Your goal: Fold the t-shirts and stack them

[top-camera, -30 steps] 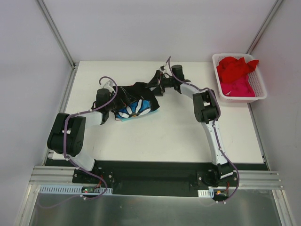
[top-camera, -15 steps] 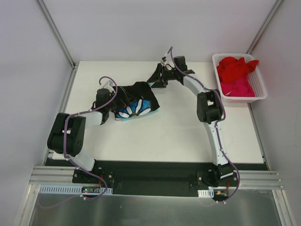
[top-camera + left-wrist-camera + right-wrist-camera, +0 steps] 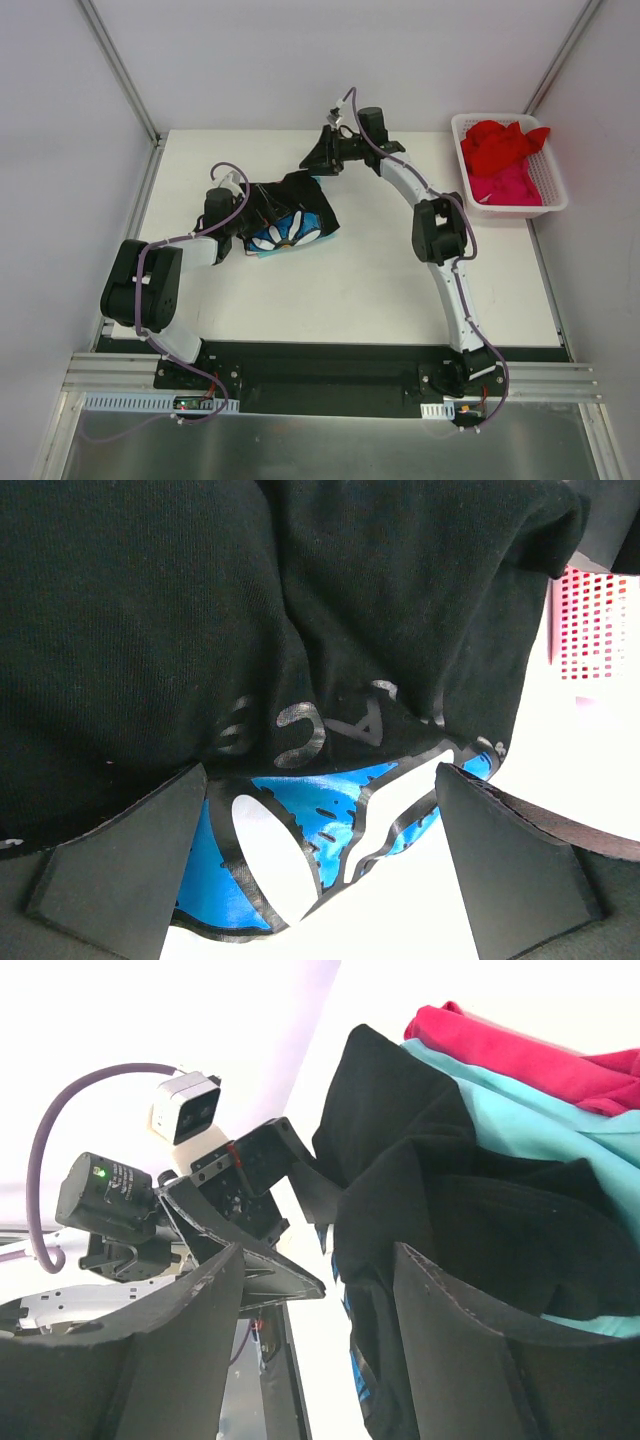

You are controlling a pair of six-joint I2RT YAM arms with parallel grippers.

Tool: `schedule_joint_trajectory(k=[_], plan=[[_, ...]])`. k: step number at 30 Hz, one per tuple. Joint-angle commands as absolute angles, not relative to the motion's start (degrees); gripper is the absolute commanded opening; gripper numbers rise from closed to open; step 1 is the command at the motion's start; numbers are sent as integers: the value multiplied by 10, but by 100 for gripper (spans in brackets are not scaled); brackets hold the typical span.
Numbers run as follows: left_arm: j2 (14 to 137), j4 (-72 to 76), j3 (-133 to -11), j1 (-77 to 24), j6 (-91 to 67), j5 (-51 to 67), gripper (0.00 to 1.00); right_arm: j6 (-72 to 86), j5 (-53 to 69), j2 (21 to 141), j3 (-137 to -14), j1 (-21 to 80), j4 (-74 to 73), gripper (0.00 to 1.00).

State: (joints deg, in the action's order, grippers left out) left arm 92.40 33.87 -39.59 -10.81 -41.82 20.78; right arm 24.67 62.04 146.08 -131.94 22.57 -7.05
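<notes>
A white table lay under two arms, the left arm bent low at the near left and the right arm stretched toward the far edge. A folded black t-shirt sat left of the table's centre, on top of a teal shirt whose edge showed beneath it. In the right wrist view, crimson cloth showed just past the teal layer. A white slotted basket stood at the far right corner, well apart from the pile, holding a red shirt bunched over a pink shirt. The left gripper hung over the black shirt with its jaws spread wide, clamping nothing. The right gripper hovered just beyond the pile's far edge, jaws partly apart and empty. The blue-and-white flower print faced up on the near side of the black shirt.
</notes>
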Motion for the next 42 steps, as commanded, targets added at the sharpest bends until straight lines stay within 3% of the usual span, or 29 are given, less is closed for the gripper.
schedule_joint_trajectory(k=[1, 9, 12, 13, 16, 19, 22, 32, 42], plan=[[922, 340, -401, -107, -423, 221, 99, 276, 643, 1468, -1319, 233, -33, 64], [920, 341, -402, -107, -425, 226, 99, 261, 651, 1460, -1270, 227, -25, 63], [918, 340, -400, -107, -424, 224, 99, 261, 655, 1465, -1268, 223, -25, 55], [918, 340, -400, -107, -423, 222, 99, 262, 657, 1468, -1268, 224, -25, 42], [919, 340, -403, -107, -424, 225, 99, 264, 661, 1475, -1273, 223, -25, 20], [923, 340, -406, -107, -425, 228, 99, 267, 663, 1481, -1285, 221, -25, 7], [921, 339, -405, -107, -425, 228, 99, 277, 666, 1491, -1303, 217, -24, 1], [915, 335, -402, -107, -421, 230, 99, 306, 654, 1539, -1389, 193, -4, 1], [913, 325, -399, -107, -415, 230, 99, 320, 635, 1564, -1390, 171, 33, 1]])
